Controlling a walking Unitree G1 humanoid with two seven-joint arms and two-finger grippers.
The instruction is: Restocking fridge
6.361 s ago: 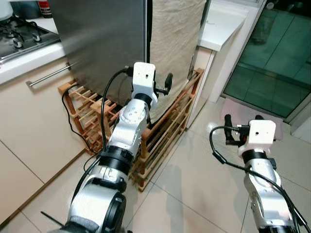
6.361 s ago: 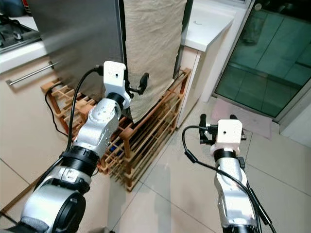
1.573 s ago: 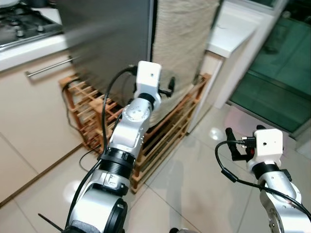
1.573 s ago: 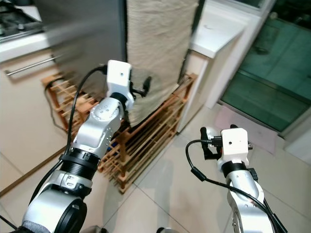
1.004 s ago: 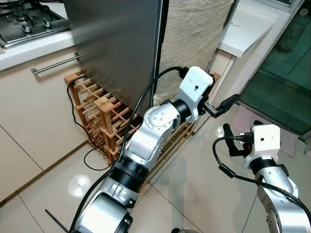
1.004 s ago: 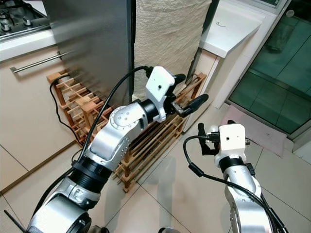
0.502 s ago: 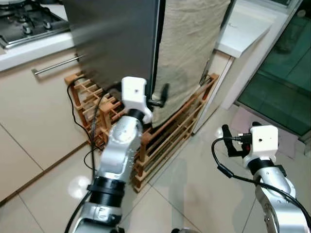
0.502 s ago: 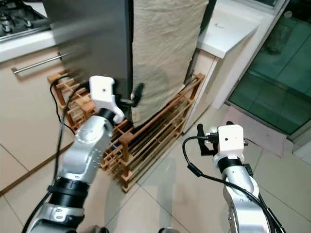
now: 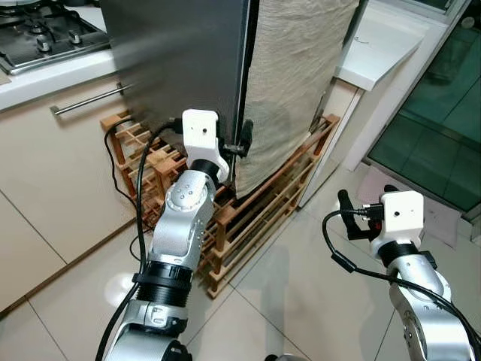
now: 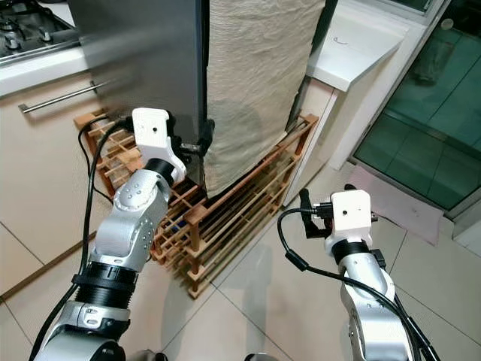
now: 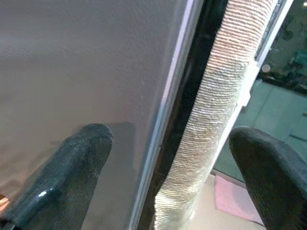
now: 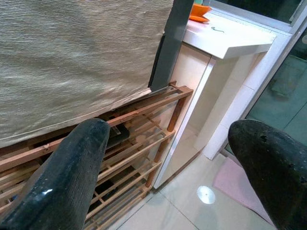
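Note:
The fridge (image 9: pixel 180 60) has a grey steel side, and a beige cloth (image 9: pixel 301 75) hangs down its front. A dark gap (image 11: pixel 201 72) runs between the steel panel and the cloth. My left gripper (image 9: pixel 242 143) is raised at that gap near the cloth's lower part. It is open, with one finger (image 11: pixel 81 158) before the steel and the other finger (image 11: pixel 264 163) past the cloth. Lower right, my right gripper (image 9: pixel 367 199) hangs open over the floor with nothing in it, and its fingers (image 12: pixel 72 172) face the rack and counter.
A wooden slatted rack (image 9: pixel 263 203) stands under and in front of the fridge, with a black cable (image 9: pixel 139 241) beside it. Left is a cabinet with a bar handle (image 9: pixel 86 100) and a stove (image 9: pixel 37 34). Right are a white counter (image 9: pixel 376 53), glass door (image 9: pixel 436 113) and pink mat (image 9: pixel 406 192).
A second ago my left arm was already at the fridge's edge by the cloth. It has risen slightly. The right arm has barely moved.

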